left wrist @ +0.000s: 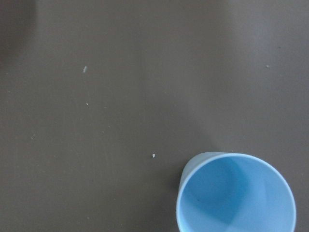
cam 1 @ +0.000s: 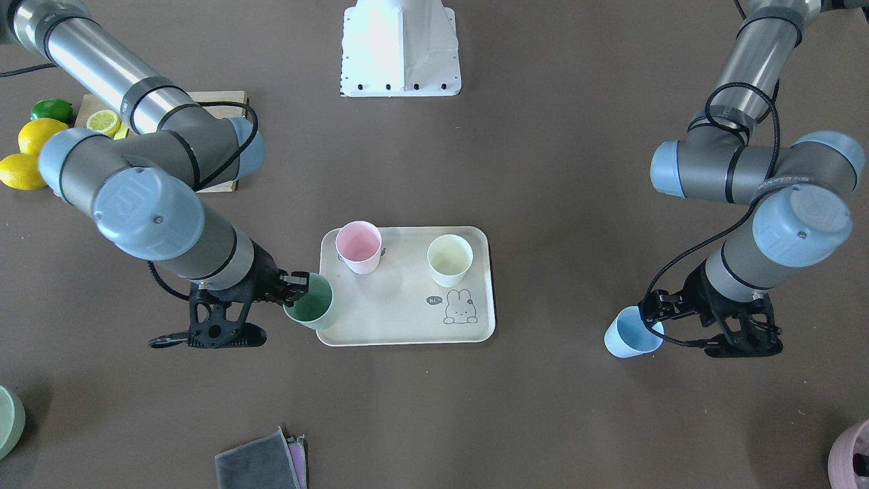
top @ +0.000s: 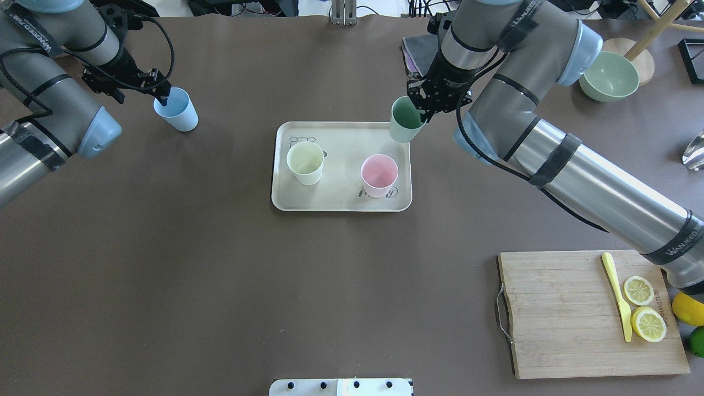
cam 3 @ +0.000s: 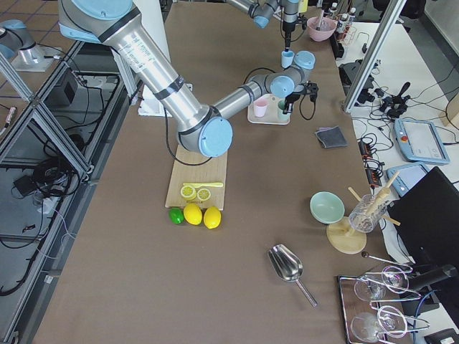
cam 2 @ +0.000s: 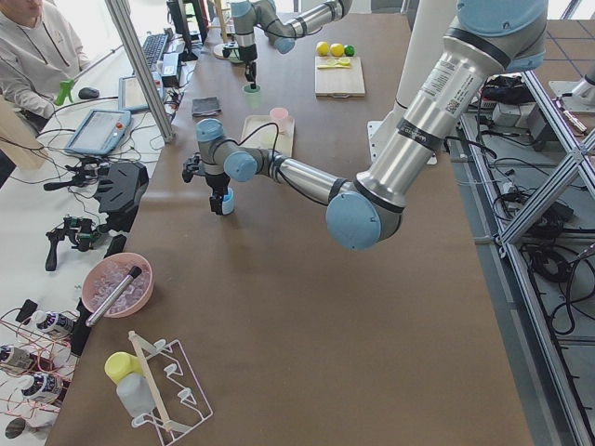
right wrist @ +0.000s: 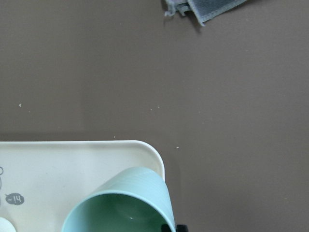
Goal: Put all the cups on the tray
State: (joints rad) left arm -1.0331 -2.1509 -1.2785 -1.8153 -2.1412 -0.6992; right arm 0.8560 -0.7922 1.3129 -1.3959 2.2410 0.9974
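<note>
The right claw (top: 422, 109) pinches the green cup (top: 406, 125) over the tray (top: 341, 137) corner. It should move further in, stay straight, and go down softly. The left claw (top: 162, 99) is open at the blue cup (top: 179, 113).

Two cups (top: 305, 163) stand on the tray (top: 341, 165), a third (top: 406, 126) over its far-right corner, the fourth (top: 177, 110) well to its left.

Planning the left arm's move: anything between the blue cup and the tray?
Nothing visible. Only bare table lies between the blue cup, at the left end effector, and the tray. The cream cup stands just inside that edge.
</note>
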